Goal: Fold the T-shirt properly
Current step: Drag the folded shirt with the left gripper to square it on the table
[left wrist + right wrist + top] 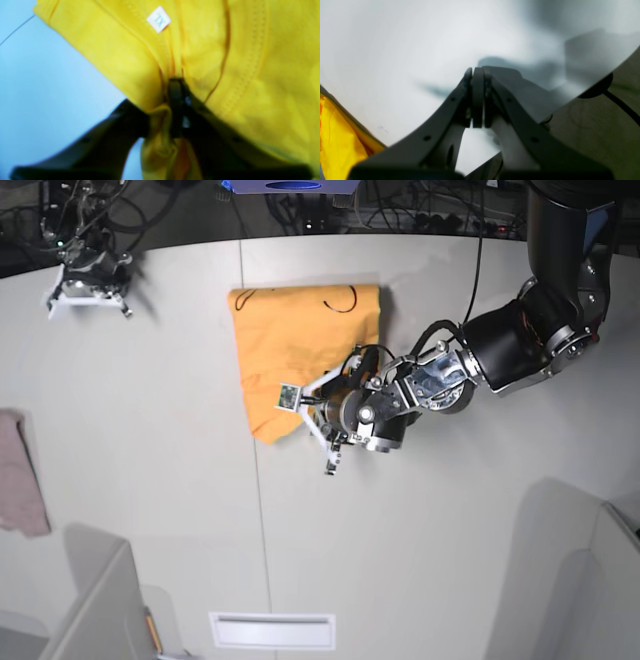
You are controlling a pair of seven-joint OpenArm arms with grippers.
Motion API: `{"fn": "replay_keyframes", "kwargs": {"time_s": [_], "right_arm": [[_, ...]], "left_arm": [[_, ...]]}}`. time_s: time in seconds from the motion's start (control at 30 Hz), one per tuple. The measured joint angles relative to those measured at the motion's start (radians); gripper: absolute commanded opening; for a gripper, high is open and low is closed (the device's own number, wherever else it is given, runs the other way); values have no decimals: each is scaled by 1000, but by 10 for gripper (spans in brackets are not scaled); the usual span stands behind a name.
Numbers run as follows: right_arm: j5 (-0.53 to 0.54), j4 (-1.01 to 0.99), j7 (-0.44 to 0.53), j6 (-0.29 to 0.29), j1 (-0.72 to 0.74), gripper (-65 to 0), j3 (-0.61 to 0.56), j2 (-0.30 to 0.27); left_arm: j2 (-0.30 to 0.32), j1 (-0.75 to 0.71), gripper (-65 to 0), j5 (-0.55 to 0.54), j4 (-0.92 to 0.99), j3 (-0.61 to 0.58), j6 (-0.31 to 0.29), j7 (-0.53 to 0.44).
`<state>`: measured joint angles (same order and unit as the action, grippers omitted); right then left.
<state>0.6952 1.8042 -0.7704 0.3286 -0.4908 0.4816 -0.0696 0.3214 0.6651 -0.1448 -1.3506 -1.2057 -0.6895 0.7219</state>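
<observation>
The T-shirt (300, 345) is lying folded into a rough rectangle on the counter (180, 480), near the far edge and about midway between the side edges, its long axis running from the far edge toward the near one. A thin black curved mark (340, 302) is showing at its far right corner, and in the left wrist view a small white size tag (158, 19) is sitting by the collar seam.

The left gripper (318, 412) is sitting right at the shirt's near right edge. In its wrist view a bunched fold of yellow cloth is passing between the jaws, which are standing slightly apart around it; whether they are pinching it or letting it slip I cannot tell. The cloth is lying ahead of this gripper, toward the far left, so any next fold would likely be carried across the shirt's long axis from here.

The right gripper (477, 100) is resting well apart, near the far left corner of the counter, its jaws pressed together on nothing. The left arm is plainly the nearer one.

A small pinkish-grey cloth (20, 475) is lying at the left edge, far from the work.
</observation>
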Motion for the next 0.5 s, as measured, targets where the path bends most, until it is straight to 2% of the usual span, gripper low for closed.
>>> {"fn": "replay_keyframes", "kwargs": {"time_s": [0.1,0.17,0.23,0.3,0.5], "right_arm": [[1,0,-1,0,4,-650,-31,-8],[2,0,-1,0,5,-650,-44,-9],[0,0,-1,0,11,-650,-44,-5],[3,0,-1,0,18,-650,-44,-4],[0,0,0,0,22,-650,-45,-6]], "left_arm": [[-4,3,-237,1,-2,35,0,7],[-12,0,-169,-5,-2,92,-3,14],[-24,-1,-130,1,-2,158,-12,20],[-31,-2,-118,0,-19,229,-11,22],[-19,-49,-120,-3,-182,347,-11,27]]}}
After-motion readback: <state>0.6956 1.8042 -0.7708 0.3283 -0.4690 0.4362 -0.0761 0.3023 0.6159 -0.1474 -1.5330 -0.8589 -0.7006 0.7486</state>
